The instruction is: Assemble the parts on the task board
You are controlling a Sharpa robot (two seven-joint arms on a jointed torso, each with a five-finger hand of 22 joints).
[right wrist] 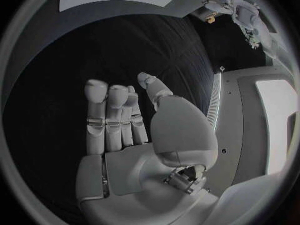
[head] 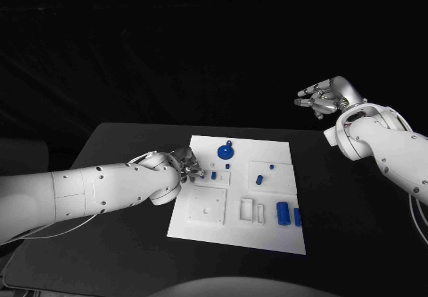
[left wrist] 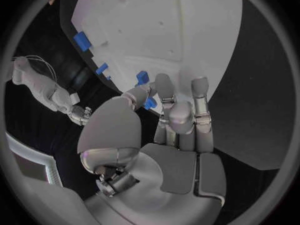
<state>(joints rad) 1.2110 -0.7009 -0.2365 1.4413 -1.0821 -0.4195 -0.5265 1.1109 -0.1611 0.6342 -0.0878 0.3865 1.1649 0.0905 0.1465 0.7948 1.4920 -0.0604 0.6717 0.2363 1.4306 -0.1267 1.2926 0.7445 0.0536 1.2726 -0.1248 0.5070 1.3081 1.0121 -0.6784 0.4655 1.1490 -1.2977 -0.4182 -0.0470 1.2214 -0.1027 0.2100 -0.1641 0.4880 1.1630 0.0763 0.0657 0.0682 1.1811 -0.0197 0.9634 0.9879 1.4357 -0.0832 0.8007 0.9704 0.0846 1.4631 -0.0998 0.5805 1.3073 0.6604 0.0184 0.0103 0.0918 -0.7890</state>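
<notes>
The white task board (head: 240, 232) lies in the middle of the black table. Blue parts sit on it: a round disc with a tab (head: 226, 150), small pieces (head: 258, 180), and a cylinder (head: 282, 213) with a block (head: 297, 216) beside it. My left hand (head: 185, 164) is at the board's left edge near its far corner. In the left wrist view its thumb and a fingertip (left wrist: 164, 87) lie against a small blue part (left wrist: 150, 103); whether they pinch it is unclear. My right hand (head: 323, 98) is raised beyond the table's far right, fingers apart, holding nothing (right wrist: 125, 130).
The board (left wrist: 187, 30) carries recessed pockets and a square plate (head: 205, 207) at its near left. More blue pieces (left wrist: 82, 40) show along the board's edge in the left wrist view. Bare black table (head: 116, 247) surrounds the board.
</notes>
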